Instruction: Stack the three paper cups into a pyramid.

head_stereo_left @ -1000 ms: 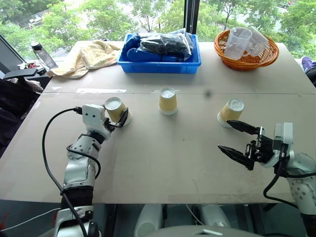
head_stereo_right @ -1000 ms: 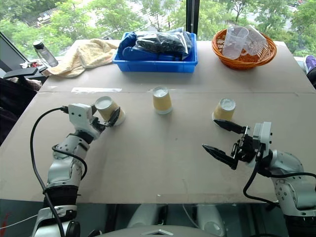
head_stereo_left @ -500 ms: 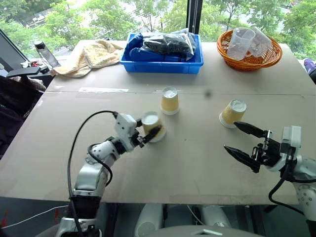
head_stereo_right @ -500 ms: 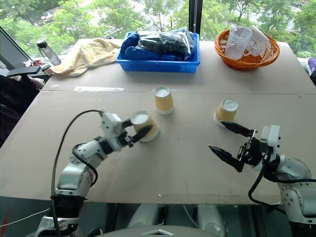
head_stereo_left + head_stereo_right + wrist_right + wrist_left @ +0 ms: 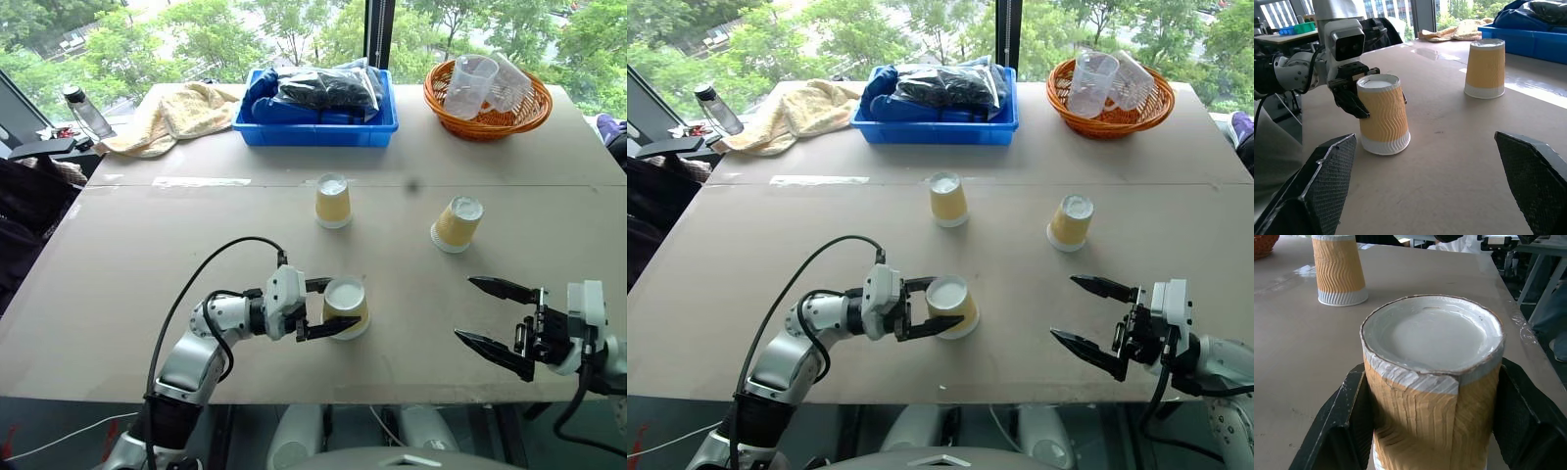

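While the table point(image 5: 147, 225) takes up most of the head view, the work sits near its front edge: the left gripper point(image 5: 335, 306) has its two black fingers closed on the sides of one of the three paper cups point(image 5: 346, 305), which stands upside down, white base up, with its rim on or just off the board — the wrist views do not settle which. By my reading this is the base-building step: the cup is being placed as one foot of the pyramid, and nothing is stacked yet.

Going from the biggest things down, with the held cup as the clock's centre: one blue bin point(image 5: 315, 125) of dark bagged goods lies at 12 o'clock, at the far side of the table; one yellow towel point(image 5: 181, 110) at about 11; one wicker basket point(image 5: 487, 106) at about 1, holding what look like two clear plastic cups point(image 5: 482, 80); one bottle point(image 5: 86, 112) at about 10, on the far left corner.

Of paper cups there are three, all inverted. A second cup point(image 5: 333, 201) stands at 12, well apart from the held one; a third cup point(image 5: 457, 223) stands at about 2, flat on its rim.

The right gripper point(image 5: 498, 313) hovers at 3 o'clock with its jaws spread wide, holding nothing.

The next move, as I judge it, calls for the left fingers to let go cleanly — without tipping the cup — then for a second cup to be set just beside it, rims nearly touching, so the last can bridge both bases.
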